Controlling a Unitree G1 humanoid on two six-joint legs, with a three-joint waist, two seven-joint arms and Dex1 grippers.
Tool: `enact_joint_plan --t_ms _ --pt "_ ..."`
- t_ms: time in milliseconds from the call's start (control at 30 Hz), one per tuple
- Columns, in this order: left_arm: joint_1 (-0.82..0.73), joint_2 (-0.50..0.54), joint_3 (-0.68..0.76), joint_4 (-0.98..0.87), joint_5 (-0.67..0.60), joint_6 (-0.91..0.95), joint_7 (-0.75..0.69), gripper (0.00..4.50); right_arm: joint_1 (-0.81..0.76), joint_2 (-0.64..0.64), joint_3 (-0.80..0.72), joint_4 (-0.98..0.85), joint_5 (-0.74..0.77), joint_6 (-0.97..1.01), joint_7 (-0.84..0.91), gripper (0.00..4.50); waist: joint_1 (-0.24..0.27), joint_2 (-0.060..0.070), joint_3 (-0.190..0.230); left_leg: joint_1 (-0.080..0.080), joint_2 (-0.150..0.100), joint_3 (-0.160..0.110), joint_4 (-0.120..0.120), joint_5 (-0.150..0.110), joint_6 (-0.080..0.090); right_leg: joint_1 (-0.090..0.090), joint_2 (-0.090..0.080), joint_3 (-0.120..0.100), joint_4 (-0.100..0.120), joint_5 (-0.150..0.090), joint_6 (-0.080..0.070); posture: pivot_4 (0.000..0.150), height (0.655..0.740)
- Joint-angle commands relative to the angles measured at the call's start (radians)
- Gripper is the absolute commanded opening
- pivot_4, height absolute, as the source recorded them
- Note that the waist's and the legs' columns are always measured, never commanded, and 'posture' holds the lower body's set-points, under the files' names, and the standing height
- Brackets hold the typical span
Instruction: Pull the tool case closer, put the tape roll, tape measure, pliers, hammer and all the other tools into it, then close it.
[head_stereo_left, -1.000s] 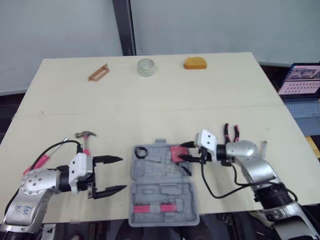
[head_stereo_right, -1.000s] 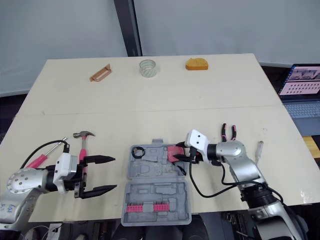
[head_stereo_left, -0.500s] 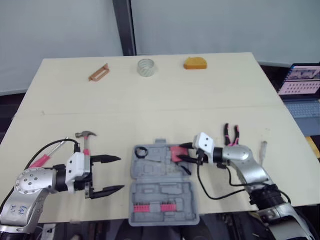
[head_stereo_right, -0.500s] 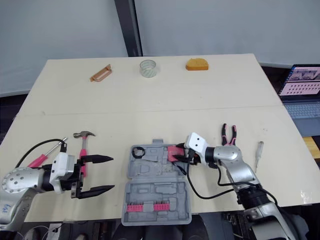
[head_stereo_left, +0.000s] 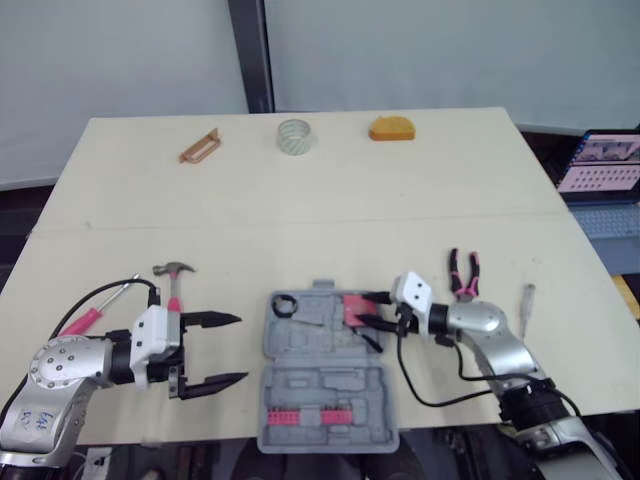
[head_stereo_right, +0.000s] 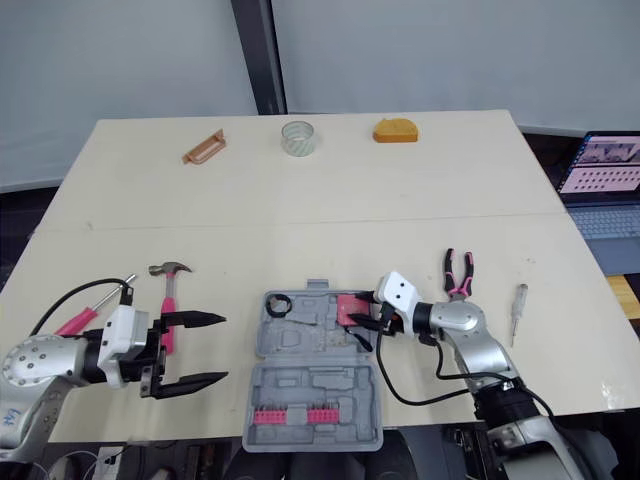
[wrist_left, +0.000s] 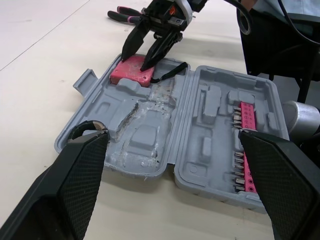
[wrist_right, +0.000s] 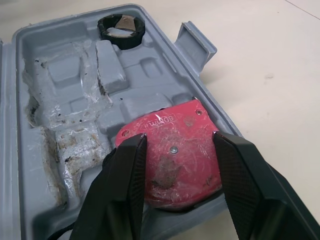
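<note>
The right arm has been sinking over the last second: its elbow is dropping and sliding toward the near left. The right gripper is barely leaving its spot over the tape measure. The red tape measure is sitting in the far right corner of the open tool case, same place as a moment ago. In the right wrist view the jaws are part shut, one finger on each side of the red body. It's hard to tell if the pads are still touching its edges. That's looking like a drop-off that's done or nearly done, so the tape measure is probably counting as packed or close to it.

The left gripper isn't doing much. It's hovering just left of the case, jaws wide apart and holding nothing, pretty much where it was before.

The case itself is lying open at the near edge of the table, so the pull-closer part is looking finished. A black tape roll is already sitting in the case's far left corner.

Plenty is still waiting outside:
- The hammer and a red-handled screwdriver are lying to the left, near the left arm.
- The pliers and a small screwdriver are lying to the right.
- A clear tape roll is sitting way off at the far edge.

The pliers are looking like the easy next grab for the right side, and closing the lid is a long way off.
</note>
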Motion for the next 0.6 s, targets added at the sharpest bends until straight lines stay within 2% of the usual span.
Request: enact_joint_plan --t_ms 33,200,333,467,600 --pt "0.002 0.009 0.023 -0.020 -0.016 0.000 -0.003 4.50 0.027 0.003 0.015 0.043 -0.018 0.014 0.000 2.22 0.000 0.000 0.000 0.000 0.000 0.000 0.000 0.000 0.000 0.000 0.000 0.000 0.000 0.000 0.000 0.150 0.7400" --pt "-0.001 -0.009 0.040 -0.031 -0.040 0.040 0.043 4.50 -0.002 0.018 -0.022 -0.047 0.016 0.024 -0.024 2.22 0.000 0.000 0.000 0.000 0.000 0.000 0.000 0.000 0.000 0.000 0.000 0.000 0.000 0.000 0.000 0.150 0.7400" --pt "0.006 -0.009 0.081 -0.067 -0.104 0.161 0.113 4.50 -0.006 0.012 -0.073 -0.315 0.102 0.226 -0.076 2.22 0.000 0.001 0.001 -0.002 0.000 0.000 0.000 0.000 0.000 -0.002 0.000 0.000 0.001 0.000 0.000 0.150 0.7400" --pt "0.105 0.002 0.156 -0.125 -0.101 0.212 0.156 4.50 0.141 -0.078 -0.135 -0.646 0.192 0.439 -0.108 2.22 0.004 0.001 0.001 -0.002 0.000 0.000 -0.001 0.000 0.000 -0.002 0.000 0.000 0.000 0.000 0.000 0.150 0.7400" --pt "0.242 -0.006 0.226 -0.162 -0.113 0.233 0.151 4.50 0.334 -0.157 -0.207 -0.838 0.248 0.558 -0.146 2.22 0.026 0.001 0.001 -0.003 0.000 0.000 -0.001 -0.001 0.000 -0.001 0.000 0.000 -0.003 0.000 0.000 0.150 0.7400"
